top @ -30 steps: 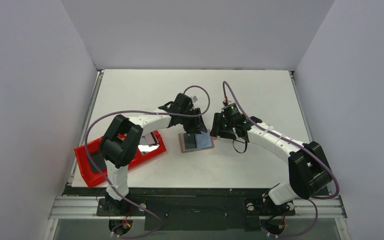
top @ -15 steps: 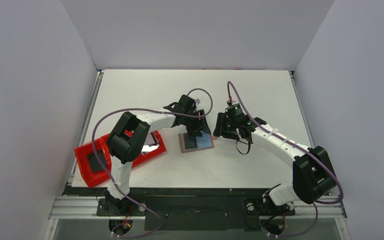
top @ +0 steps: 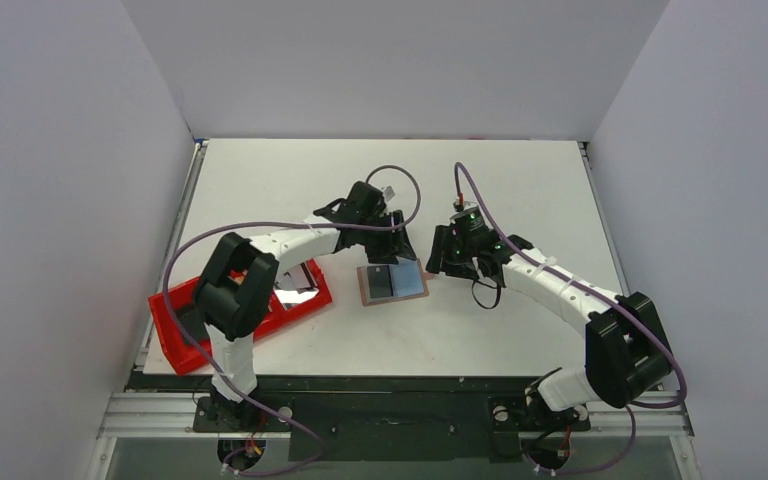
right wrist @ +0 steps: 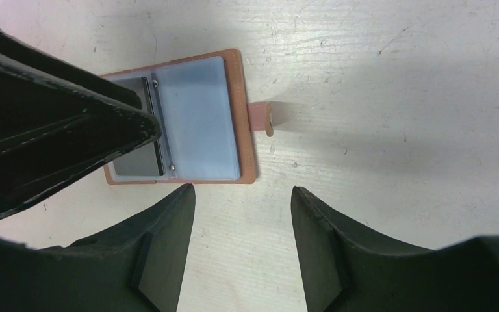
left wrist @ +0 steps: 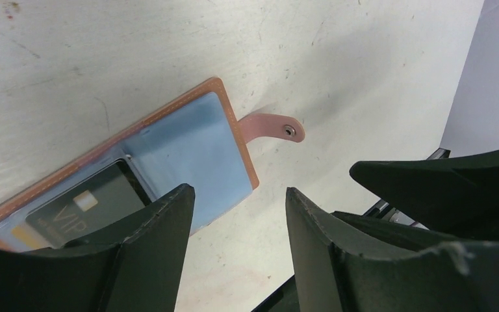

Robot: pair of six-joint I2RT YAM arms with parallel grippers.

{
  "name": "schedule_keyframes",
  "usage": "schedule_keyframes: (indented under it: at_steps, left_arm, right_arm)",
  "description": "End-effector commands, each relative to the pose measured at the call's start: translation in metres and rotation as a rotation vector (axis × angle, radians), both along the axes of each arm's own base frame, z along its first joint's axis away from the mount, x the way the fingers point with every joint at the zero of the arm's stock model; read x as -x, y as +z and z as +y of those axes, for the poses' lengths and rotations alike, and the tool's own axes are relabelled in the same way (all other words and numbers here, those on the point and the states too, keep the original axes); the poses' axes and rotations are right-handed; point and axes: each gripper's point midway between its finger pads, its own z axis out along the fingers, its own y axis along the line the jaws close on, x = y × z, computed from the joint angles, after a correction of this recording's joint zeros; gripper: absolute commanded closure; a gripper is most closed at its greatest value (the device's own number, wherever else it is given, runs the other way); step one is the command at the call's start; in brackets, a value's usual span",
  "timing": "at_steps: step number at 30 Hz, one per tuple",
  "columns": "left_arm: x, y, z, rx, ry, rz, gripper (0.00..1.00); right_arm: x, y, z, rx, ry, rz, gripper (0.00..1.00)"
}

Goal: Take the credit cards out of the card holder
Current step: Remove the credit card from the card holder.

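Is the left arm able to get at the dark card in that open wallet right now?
Probably yes. The wallet lies open, the left gripper hangs open just above it, and nothing else lies between it and the dark card. The right gripper stands off beside the snap tab.

Left arm (top: pixel 290 242) reached forward and inward from its base, wrist angled down. Left gripper (left wrist: pixel 237 195) pointed downward, jaws parted, nothing between them. Right arm (top: pixel 550 285) extended inward likewise. Right gripper (right wrist: pixel 243 192) faced down, jaws parted and empty. The two grippers stood near each other.
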Motion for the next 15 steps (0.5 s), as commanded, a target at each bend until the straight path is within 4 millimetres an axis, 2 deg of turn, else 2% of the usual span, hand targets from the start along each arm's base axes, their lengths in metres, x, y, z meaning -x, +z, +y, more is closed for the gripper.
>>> schedule_keyframes:
  at_steps: [1,8,9,12,15]
  left_arm:
    - [-0.004,0.028,0.018,-0.006,0.025,-0.071,0.49]
    - [-0.003,0.025,0.051,-0.045,0.080,-0.065,0.51]
    - [-0.005,0.028,0.057,-0.046,0.097,-0.072,0.52]
    - [0.000,0.021,0.073,-0.069,0.119,-0.059,0.55]
    - [0.002,0.016,0.082,-0.075,0.133,-0.047,0.61]
  right_arm:
    - [-0.011,0.023,0.006,-0.040,0.003,-0.057,0.48]
    - [-0.014,0.035,0.022,-0.071,0.038,-0.070,0.48]
    - [-0.013,0.033,0.026,-0.070,0.049,-0.065,0.47]
    - [-0.014,0.038,0.041,-0.088,0.082,-0.069,0.47]
    - [-0.013,0.031,0.059,-0.116,0.118,-0.045,0.48]
